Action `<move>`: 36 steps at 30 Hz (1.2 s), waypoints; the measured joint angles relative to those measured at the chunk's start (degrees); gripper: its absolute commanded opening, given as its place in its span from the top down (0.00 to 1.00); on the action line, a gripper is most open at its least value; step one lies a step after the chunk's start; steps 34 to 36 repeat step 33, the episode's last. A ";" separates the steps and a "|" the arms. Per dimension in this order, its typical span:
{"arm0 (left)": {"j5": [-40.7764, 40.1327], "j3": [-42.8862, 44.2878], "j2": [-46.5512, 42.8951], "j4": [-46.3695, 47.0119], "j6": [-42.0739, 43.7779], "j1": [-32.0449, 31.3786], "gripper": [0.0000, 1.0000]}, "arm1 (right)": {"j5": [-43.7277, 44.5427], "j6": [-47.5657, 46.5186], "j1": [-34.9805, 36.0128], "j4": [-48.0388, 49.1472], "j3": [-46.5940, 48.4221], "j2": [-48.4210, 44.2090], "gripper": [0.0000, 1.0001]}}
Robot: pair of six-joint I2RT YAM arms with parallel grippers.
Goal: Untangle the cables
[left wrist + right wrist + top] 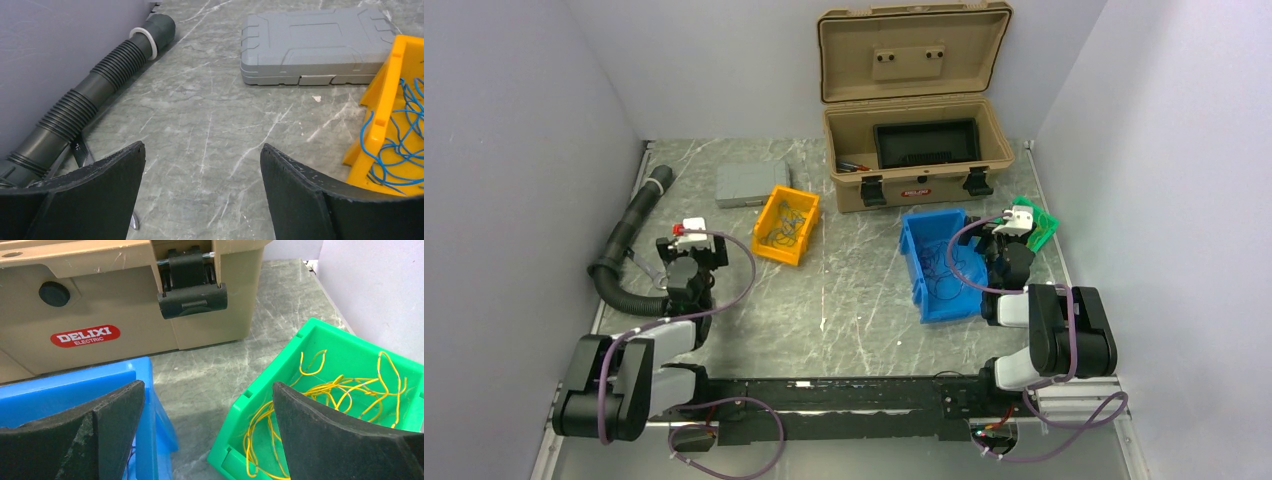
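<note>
The right arm [1049, 335] is covering most of the green bin [1046, 222] from overhead, while the yellow bin [385, 95] (with its blue cables [398, 148]) is running off the left wrist view's right edge.

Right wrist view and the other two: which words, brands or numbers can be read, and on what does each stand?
"DELIXI ELECTRIC": white letters on the red label on the front of the tan case.
Top view: the same label is too small to read.
Grey case: no text can be read on it.
</note>
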 measured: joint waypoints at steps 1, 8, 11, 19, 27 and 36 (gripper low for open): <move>0.24 -0.96 0.48 2.51 0.13 0.31 0.13 | -0.02 0.00 0.00 0.00 0.00 0.00 0.00; 2.14 -5.77 10.56 15.91 1.27 1.40 0.01 | -0.07 0.00 -0.02 -0.02 0.00 0.00 0.00; 2.03 -4.90 10.38 16.17 1.31 1.40 0.00 | -0.09 -0.02 -0.02 -0.02 0.02 0.00 0.00; 0.79 -0.35 10.49 13.11 1.03 1.40 0.01 | -0.11 -0.17 -0.02 -0.02 0.02 0.00 0.00; -0.81 -0.33 10.67 12.59 1.03 1.40 0.01 | -0.11 -0.20 -0.02 -0.02 0.02 0.00 0.00; -0.85 -0.28 10.71 12.55 1.03 1.40 0.01 | -0.11 -0.20 -0.02 -0.02 0.02 0.00 0.00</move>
